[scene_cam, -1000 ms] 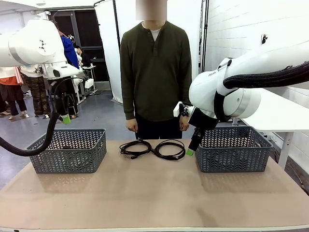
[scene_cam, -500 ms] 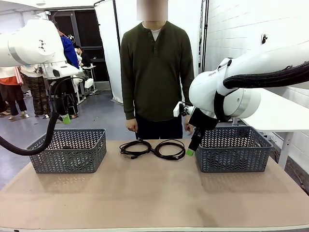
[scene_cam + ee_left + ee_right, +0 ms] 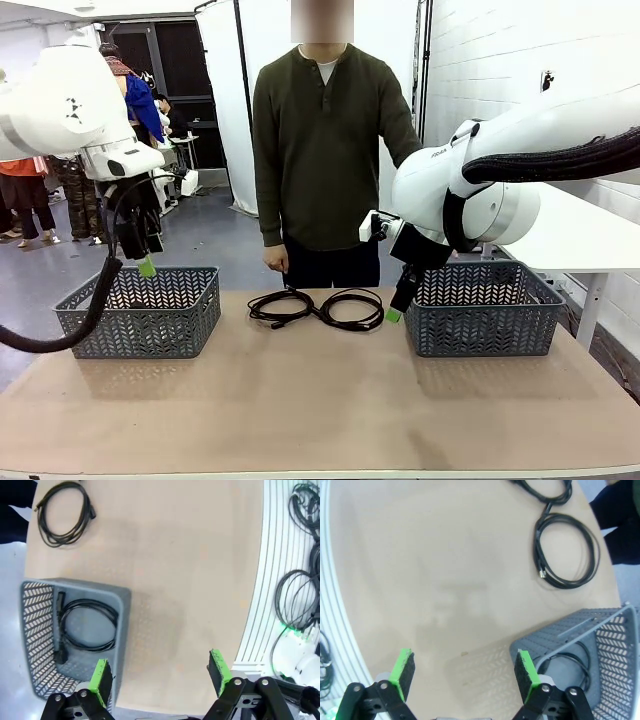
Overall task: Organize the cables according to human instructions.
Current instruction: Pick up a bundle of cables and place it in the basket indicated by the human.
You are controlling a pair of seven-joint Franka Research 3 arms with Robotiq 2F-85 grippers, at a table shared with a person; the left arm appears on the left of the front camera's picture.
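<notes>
Two black cables lie coiled side by side at the table's far middle, one on the left (image 3: pixel 264 312) and one on the right (image 3: pixel 352 325), in front of the human (image 3: pixel 320 150). My left gripper (image 3: pixel 145 262) hangs open above the left basket (image 3: pixel 140 312); the left wrist view shows a coiled cable (image 3: pixel 116 622) inside it. Beside the right basket's (image 3: pixel 485 308) near-left corner my right gripper (image 3: pixel 394 314) stands open and holds nothing. The right wrist view shows a table cable (image 3: pixel 538 550) and a cable (image 3: pixel 567 656) in the basket (image 3: pixel 580 625).
The human's arm on picture right reaches out sideways, its hand hidden behind my right arm; the other hand (image 3: pixel 275 260) hangs at the table's far edge. A thick black hose (image 3: pixel 60 335) droops from my left arm in front of the left basket.
My left arm has swung toward the front camera, over the left basket. The human's arm on picture right has lifted outward. The right arm and the cables have not moved.
</notes>
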